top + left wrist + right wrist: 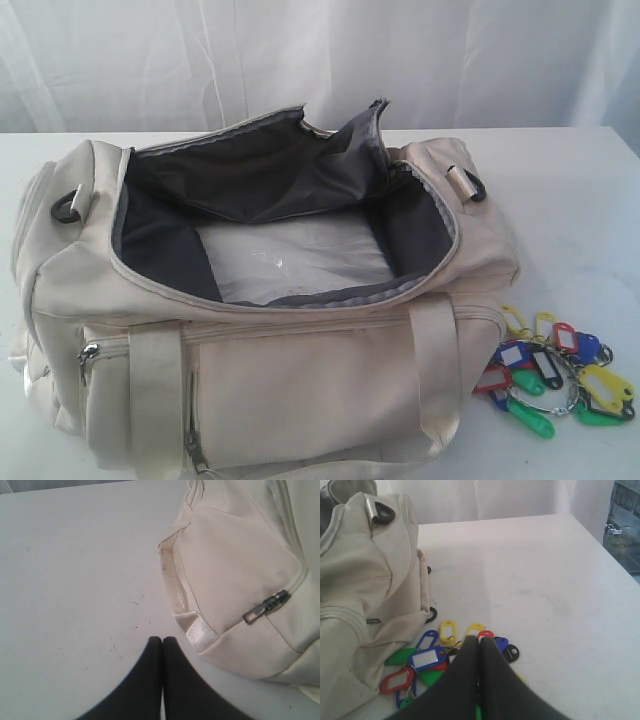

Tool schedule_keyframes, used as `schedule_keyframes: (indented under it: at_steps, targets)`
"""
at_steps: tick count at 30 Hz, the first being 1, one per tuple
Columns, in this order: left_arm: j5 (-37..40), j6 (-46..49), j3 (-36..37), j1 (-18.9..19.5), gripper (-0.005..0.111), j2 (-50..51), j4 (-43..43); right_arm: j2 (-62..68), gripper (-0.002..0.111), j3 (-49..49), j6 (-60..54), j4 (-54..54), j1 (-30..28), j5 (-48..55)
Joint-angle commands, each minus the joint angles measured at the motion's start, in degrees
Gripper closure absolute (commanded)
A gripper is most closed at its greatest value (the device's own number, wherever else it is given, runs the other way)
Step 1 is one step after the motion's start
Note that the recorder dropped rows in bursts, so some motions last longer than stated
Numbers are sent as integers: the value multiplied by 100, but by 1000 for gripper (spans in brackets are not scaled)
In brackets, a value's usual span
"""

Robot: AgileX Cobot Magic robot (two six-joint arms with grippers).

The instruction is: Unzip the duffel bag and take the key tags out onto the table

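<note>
**Bag open, tags on the table, both pincers shut**

I can read no brand or writing anywhere. The white label windows on the key tags (555, 375) look blank, though they are too small for me to be sure.

The right gripper (479, 641) has its two black fingers pressed together with nothing between the tips that I can see. In the right wrist view the key tags (432, 657) lie on the table right at those tips, some of them hidden behind the fingers. I cannot tell whether the fingers touch them.

The left gripper (162, 640) is closed the same way over bare tabletop. It sits just beside one end of the duffel bag (240, 565), near a grey zipper pull (265, 606) on that end. Neither pincer shows in the exterior view.

There is one duffel bag (300, 390), and it fills the left and middle of the table (570, 200). Its main zipper is undone and the top gapes open onto dark grey lining. I count two black clips, one at the left end (66, 205) and one at the right end (473, 187).

There is one bunch of key tags. It lies outside the bag on the near right, just beside the bag's right end. I see yellow, green, blue, red and black tags on metal rings. They overlap too much for a sure count of each colour.
</note>
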Motion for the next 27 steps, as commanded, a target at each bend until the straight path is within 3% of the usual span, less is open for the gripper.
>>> schedule_keyframes:
  at_steps: [1, 27]
  targets:
    - [-15, -28, 23, -3, 106, -25, -72, -31, 108, 29, -40, -3, -24, -26]
    - [-15, -28, 23, -3, 106, -25, -72, -31, 108, 29, -110, -3, -24, -42]
